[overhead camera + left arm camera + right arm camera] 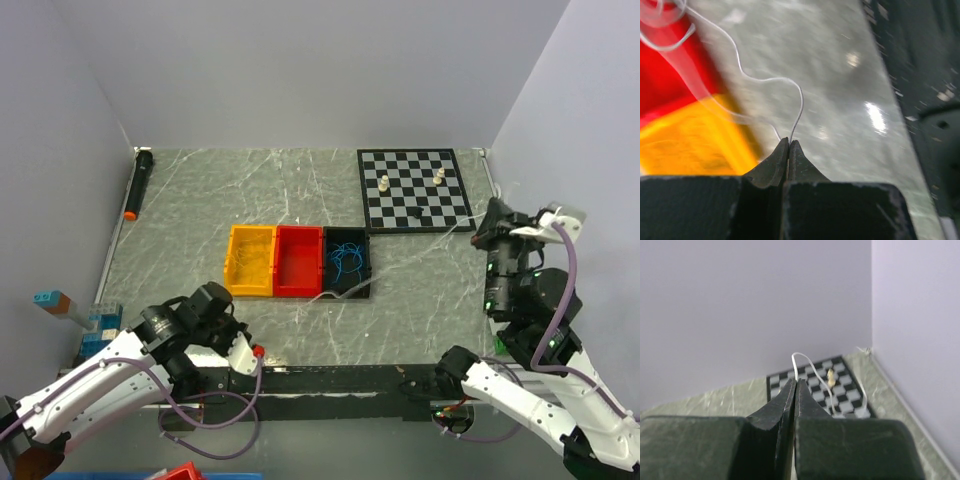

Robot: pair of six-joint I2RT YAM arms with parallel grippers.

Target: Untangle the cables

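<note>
Only your wrist views show the grips: the left gripper (pixel 789 142) pinches a white cable (pixel 767 79), and the right gripper (pixel 796 382) is pressed on white cable too. From above, blue cables (pixel 346 262) sit in the black bin (pixel 346 231). Grey veined table (pixel 190 210), lilac walls (pixel 300 70); the right gripper hangs near the right wall, beside the chessboard (pixel 400 170)

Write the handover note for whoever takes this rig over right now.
Left gripper: shut on a white cable.
Right gripper: shut on white cable too, beside the chessboard.
Blue cables lie in the black bin; thin yellow-orange strands seem to lie in the yellow bin; white slack trails past the red bin.
Done: blue looks sorted.
Left: free the white cable and lay it down, probably in the red bin.
</note>
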